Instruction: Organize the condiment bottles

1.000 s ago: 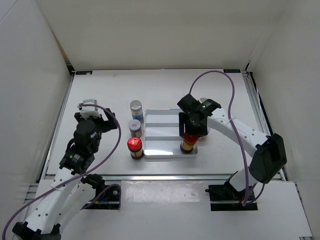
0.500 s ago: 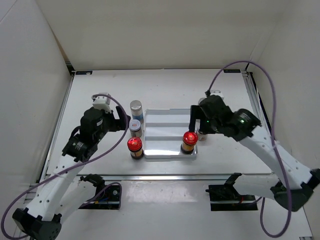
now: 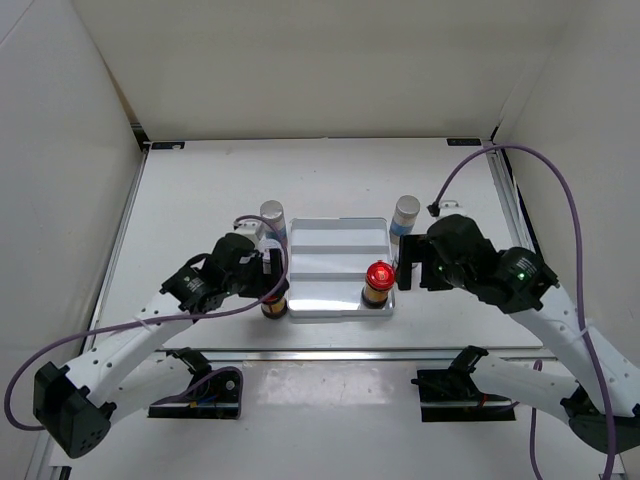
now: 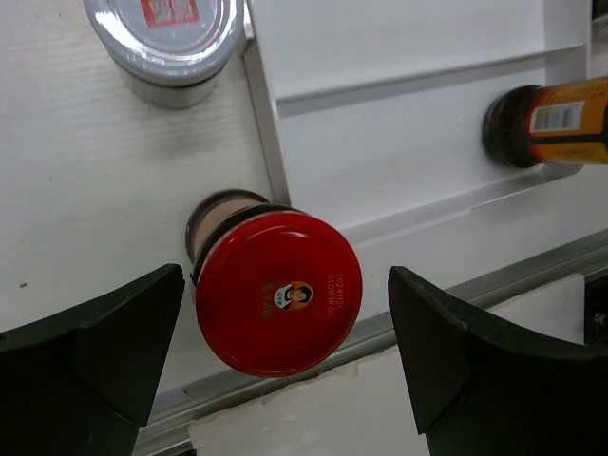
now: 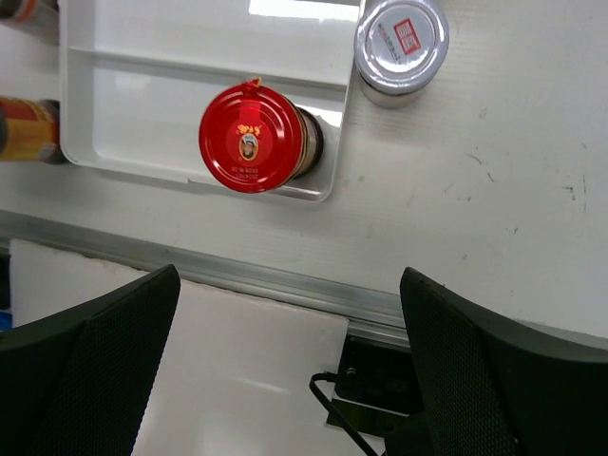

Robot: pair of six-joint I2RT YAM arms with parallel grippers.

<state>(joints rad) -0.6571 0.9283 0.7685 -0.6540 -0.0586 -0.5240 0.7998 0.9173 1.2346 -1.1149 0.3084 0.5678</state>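
A red-capped amber bottle [image 4: 277, 293] stands on the table just left of the white tray [image 4: 408, 142]. My left gripper [image 4: 285, 313] hangs open above it, one finger on each side of the cap, neither touching. In the top view that gripper [image 3: 258, 280] hides most of this bottle [image 3: 273, 307]. A second red-capped bottle [image 3: 378, 279] stands in the tray's front right corner [image 5: 250, 138]. My right gripper [image 3: 408, 273] is open and empty just right of it. Silver-capped bottles stand left [image 3: 272, 214] and right [image 3: 406, 211] of the tray.
A silver-lidded jar [image 4: 166, 33] stands on the table behind the left red-capped bottle. The tray [image 3: 340, 262] has stepped rows. A metal rail [image 5: 237, 275] runs along the table's near edge. White walls close in the table on three sides.
My right gripper opened, let go of the red-capped bottle in the tray and drew back to the right. My left arm swung right, over the other red-capped bottle.
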